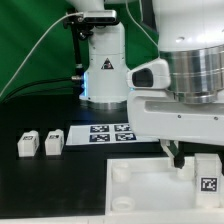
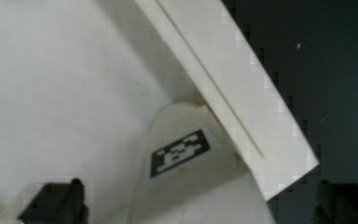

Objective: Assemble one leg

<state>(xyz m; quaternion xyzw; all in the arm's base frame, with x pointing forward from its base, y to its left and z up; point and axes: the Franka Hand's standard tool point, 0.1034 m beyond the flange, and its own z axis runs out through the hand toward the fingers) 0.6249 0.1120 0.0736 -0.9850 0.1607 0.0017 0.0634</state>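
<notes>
One leg (image 1: 208,179) beside hand (image 1: 178,158), on tabletop (image 1: 140,185) | hand grip state: cannot tell | two spare legs (image 1: 40,144) close together on table (image 1: 60,180) | progress: leg not visibly socketed.

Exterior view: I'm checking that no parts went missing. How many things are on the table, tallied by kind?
Legs: 3 (two side by side at the exterior view's left, one at its right by the tabletop)
Tabletop: 1
Marker board: 1
Total: 5
</notes>
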